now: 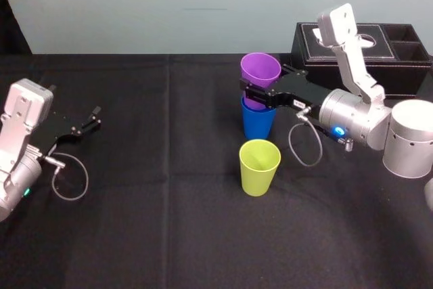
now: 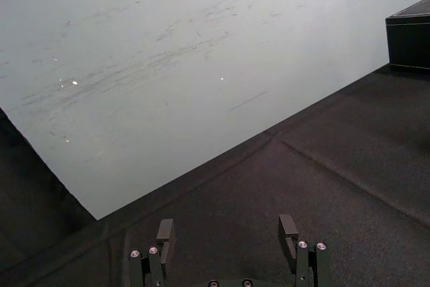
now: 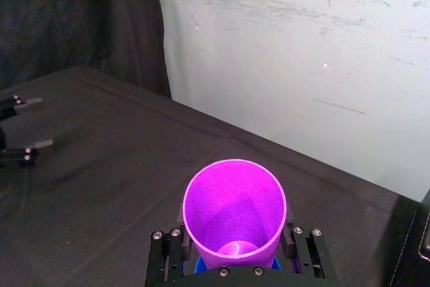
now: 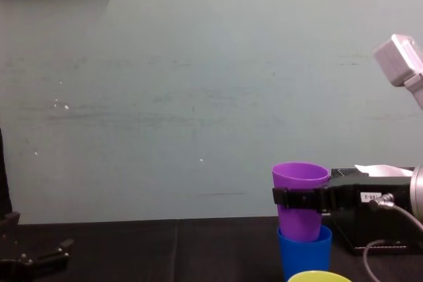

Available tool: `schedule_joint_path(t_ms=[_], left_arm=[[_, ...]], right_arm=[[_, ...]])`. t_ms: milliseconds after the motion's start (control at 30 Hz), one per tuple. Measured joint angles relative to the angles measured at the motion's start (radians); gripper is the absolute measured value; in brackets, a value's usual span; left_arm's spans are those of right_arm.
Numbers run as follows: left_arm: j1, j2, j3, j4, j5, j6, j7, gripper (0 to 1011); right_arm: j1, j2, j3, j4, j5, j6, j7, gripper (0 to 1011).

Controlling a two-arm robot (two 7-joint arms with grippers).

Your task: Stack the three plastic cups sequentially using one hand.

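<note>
First nesting in hand: purple cup (image 1: pixel 260 69) pinched at mid-wall between the fingers of the right gripper (image 1: pixel 257 96), base inside the blue cup (image 1: pixel 258 121) at the bench (image 1: pixel 169 221) middle, seemingly not fully seated; yellow-green cup (image 1: pixel 259 166) upright just in front, apart, untouched. Next, probably: press down to seat, spread the fingers, withdraw without tipping the pair, then fetch the yellow-green one. Left gripper (image 1: pixel 91 118) parked far left, fingers spread, holding nothing.

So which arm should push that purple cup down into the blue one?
The right. The right gripper is clamped on the purple cup, which is partly nested in the blue cup. The left gripper sits open, far from the cups.
</note>
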Motion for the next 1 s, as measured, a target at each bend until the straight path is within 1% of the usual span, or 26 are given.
schedule_joint_path(t_ms=[167, 433, 667, 1000], left_arm=[[0.0, 0.0, 0.0, 0.0, 0.0, 0.0, 0.0, 1012], [0.0, 0.0, 0.0, 0.0, 0.0, 0.0, 0.0, 1011], [0.0, 0.0, 0.0, 0.0, 0.0, 0.0, 0.0, 1011], [0.0, 0.0, 0.0, 0.0, 0.0, 0.0, 0.0, 1011]], right_arm=[[0.011, -0.012, -0.003, 0.032, -0.017, -0.01, 0.006, 741], [0.014, -0.021, 0.003, 0.053, -0.028, -0.013, 0.012, 741], [0.0, -0.022, 0.009, 0.054, -0.029, -0.001, 0.018, 741], [-0.021, -0.012, 0.019, 0.045, -0.026, 0.003, 0.027, 741]])
